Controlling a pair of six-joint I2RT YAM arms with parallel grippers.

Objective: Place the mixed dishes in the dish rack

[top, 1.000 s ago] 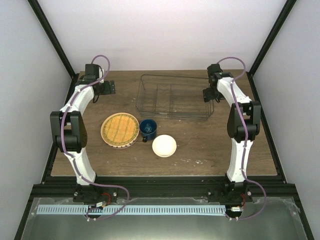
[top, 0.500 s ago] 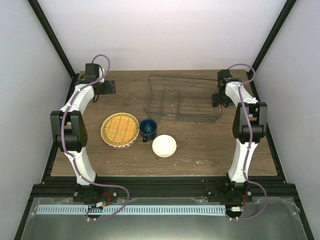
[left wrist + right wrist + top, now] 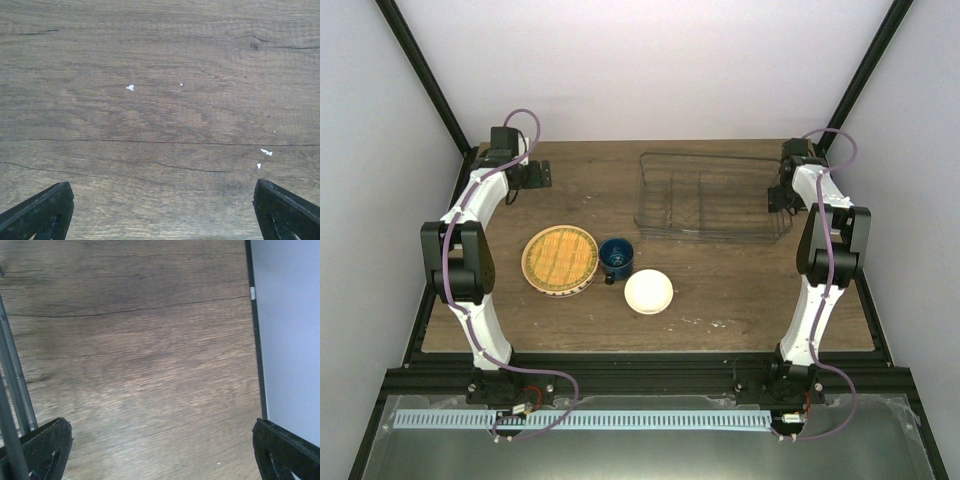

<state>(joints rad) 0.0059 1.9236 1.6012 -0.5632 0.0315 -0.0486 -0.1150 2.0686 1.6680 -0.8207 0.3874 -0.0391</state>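
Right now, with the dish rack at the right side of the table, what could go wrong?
1. The dish rack stands near the right edge of the table; another push to the right might jam it against the side wall.
2. The right gripper is open, with rack wire beside one finger; lifting the arm could snag the wire.

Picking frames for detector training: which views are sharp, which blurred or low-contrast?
Top external: evenly lit and sharp, though the thin-wired dish rack shows faintly against the table. Left wrist: crisp wood grain. Right wrist: lower half smeared, rack wires at left blurred.
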